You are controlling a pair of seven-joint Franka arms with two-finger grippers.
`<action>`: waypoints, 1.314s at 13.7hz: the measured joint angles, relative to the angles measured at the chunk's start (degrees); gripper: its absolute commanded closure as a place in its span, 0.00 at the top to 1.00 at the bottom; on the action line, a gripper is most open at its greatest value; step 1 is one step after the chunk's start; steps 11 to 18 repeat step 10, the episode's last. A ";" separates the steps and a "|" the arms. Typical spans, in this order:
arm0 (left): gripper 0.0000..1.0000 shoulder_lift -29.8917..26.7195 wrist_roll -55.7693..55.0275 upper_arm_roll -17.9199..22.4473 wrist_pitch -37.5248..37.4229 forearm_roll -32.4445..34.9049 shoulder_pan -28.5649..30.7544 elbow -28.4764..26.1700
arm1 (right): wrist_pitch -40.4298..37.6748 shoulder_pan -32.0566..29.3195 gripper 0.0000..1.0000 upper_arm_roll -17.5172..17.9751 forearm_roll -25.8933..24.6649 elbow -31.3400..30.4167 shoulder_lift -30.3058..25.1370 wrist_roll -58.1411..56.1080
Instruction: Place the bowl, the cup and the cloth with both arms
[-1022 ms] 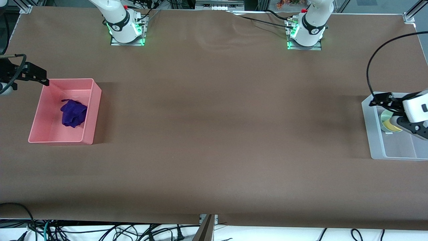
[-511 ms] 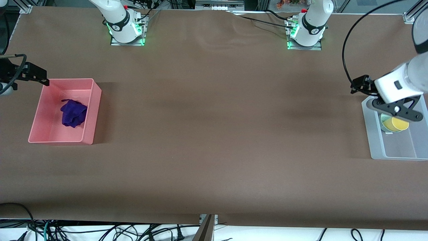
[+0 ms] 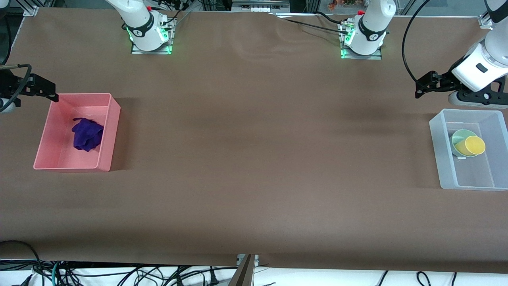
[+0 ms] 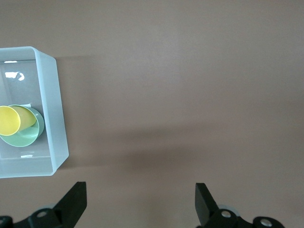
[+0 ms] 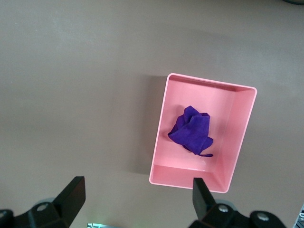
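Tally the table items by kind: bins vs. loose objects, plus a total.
Bins: 2, a pink bin at the right arm's end and a clear bin at the left arm's end.
Cloths: 1, the purple cloth in the pink bin.
Bowls: 1, the green bowl in the clear bin.
Cups: 1, the yellow cup lying in the bowl.
Total: 5

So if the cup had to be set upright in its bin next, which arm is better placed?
Left, probably: the left gripper, fingers open, hangs beside the clear bin holding the cup; the right gripper is by the pink bin.
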 measured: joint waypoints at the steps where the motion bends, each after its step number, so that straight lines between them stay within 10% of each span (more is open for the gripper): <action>1: 1.00 0.46 -0.26 0.00 -0.10 -0.01 -0.07 0.50 | 0.00 0.00 1.00 0.00 0.00 0.00 0.00 0.00; 18: 1.00 6.26 -1.03 0.32 -3.06 -2.59 0.93 7.43 | 0.00 -0.03 1.00 -0.02 0.00 0.00 0.01 0.00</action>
